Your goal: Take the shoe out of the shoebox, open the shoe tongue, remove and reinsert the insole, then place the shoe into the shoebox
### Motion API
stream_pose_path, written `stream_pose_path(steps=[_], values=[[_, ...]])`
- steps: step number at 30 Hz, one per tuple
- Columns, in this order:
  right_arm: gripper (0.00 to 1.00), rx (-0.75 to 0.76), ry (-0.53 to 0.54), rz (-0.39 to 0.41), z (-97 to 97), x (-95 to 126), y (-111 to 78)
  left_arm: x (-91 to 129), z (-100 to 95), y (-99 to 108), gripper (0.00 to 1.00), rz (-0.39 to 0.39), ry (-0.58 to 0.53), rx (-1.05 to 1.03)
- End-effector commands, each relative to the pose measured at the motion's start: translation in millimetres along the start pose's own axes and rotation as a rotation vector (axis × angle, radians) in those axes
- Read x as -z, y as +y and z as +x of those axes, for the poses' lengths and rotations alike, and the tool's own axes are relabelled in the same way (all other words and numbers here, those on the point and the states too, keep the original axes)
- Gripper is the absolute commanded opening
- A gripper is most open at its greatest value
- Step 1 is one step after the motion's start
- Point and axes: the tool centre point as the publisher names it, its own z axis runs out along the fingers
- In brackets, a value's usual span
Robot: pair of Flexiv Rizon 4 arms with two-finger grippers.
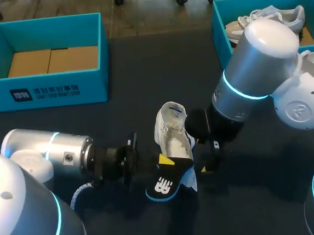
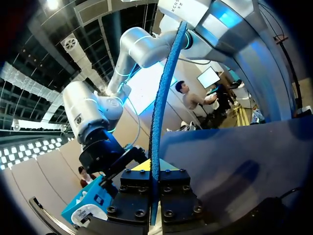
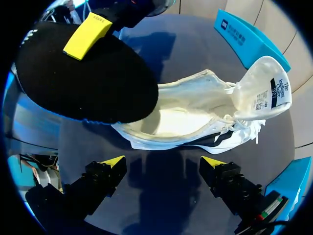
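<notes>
The shoe [image 1: 172, 131] lies on the table, out of its box, tongue [image 3: 264, 88] folded back; the left gripper [image 1: 167, 161] pinches the insole [image 1: 164, 185] by the heel; the right gripper [image 3: 164, 165] hangs spread above; reinserting and boxing seemingly remain.

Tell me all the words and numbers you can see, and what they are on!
On the left shoebox: white print, too small to read surely.
On the shoe tongue: a label, "The Intelligent Choice" and "327".
On the insole: a white logo, no readable words.
</notes>
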Motion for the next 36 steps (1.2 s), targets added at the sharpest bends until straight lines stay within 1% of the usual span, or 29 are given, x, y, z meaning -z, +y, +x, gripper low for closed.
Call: stream_pose_path(steps=[1, 10, 17, 26, 36], values=[[1.00, 0.000, -0.002, 0.001, 0.4, -2.4, 0.9, -5.1, -2.9, 7.7, 0.00, 0.003, -0.007, 0.007], [1.00, 0.000, -0.002, 0.001, 0.4, -2.4, 0.9, -9.1, -5.3, 15.9, 0.00, -0.003, -0.014, 0.029], [1.00, 0.000, -0.002, 0.001, 0.4, -2.4, 0.9, -8.4, -7.3, 31.4, 0.00, -0.037, -0.022, 0.049], [1.00, 0.000, -0.002, 0.001, 0.4, -2.4, 0.9, -7.4, -10.6, 43.1, 0.00, -0.049, -0.026, 0.075], [1.00, 0.000, -0.002, 0.001, 0.4, -2.4, 0.9, -5.0, -8.5, 55.5, 0.00, -0.092, -0.016, 0.093]])
